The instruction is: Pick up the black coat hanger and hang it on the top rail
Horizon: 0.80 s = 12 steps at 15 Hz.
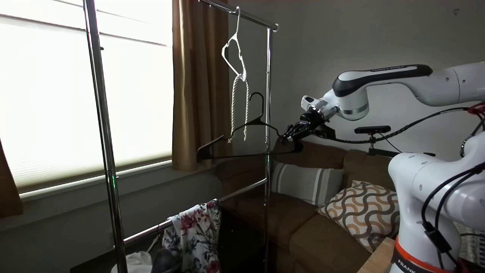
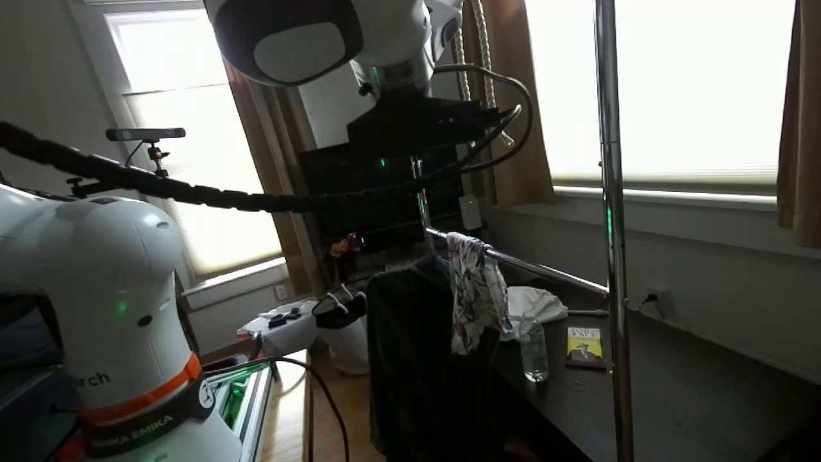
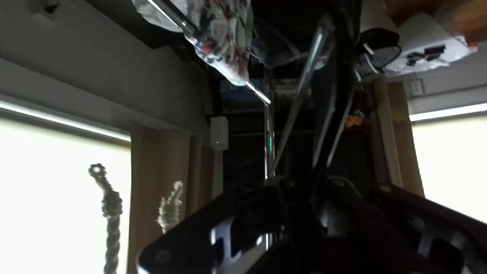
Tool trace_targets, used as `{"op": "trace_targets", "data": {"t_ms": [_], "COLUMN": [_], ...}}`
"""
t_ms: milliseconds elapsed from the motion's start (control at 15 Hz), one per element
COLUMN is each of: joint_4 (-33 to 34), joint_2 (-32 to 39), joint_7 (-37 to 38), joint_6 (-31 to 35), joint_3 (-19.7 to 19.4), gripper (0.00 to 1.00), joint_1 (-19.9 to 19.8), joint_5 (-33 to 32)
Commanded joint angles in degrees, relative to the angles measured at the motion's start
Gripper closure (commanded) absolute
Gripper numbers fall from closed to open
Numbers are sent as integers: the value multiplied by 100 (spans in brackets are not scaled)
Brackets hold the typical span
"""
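Note:
In an exterior view the black coat hanger (image 1: 258, 121) is held in the air, hook up and bottom bar roughly level. My gripper (image 1: 288, 135) is shut on its shoulder at the robot's side. The hook is well below the top rail (image 1: 255, 19), beside the ropes of the white hanger. In the wrist view the hanger (image 3: 340, 80) runs up, dark and blurred, from between the fingertips (image 3: 304, 184). The top rail is out of view in the wrist view. In an exterior view the dark wrist (image 2: 417, 125) hides the fingers, and the hanger cannot be made out.
A white hanger (image 1: 239, 57) with two hanging ropes (image 1: 233, 106) is on the top rail near its end upright (image 1: 268, 68). Floral cloth (image 1: 201, 231) drapes over the lower crossbar (image 1: 242, 190). A brown sofa (image 1: 303, 231) with cushions stands behind. A cable (image 2: 513, 83) loops at the wrist.

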Motion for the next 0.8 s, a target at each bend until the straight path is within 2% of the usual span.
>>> {"op": "trace_targets", "data": {"t_ms": [0, 133, 267, 333, 400, 533, 733], "joint_4": [-557, -836, -1055, -789, -879, -886, -885], "joint_2": [-285, -194, -51, 280, 338, 484, 714], "joint_7": [330, 456, 316, 168, 50, -1, 204], "joint_6": [560, 1597, 2596, 3108, 3643, 4665, 5227], "joint_3": [592, 1029, 1632, 1804, 2147, 2542, 2873], "gripper": [99, 99, 99, 99, 99, 99, 99], "joint_1": [-138, -79, -127, 177, 183, 689, 1478], "joint_5": [1250, 1845, 2591, 3046, 3481, 4074, 4482]}}
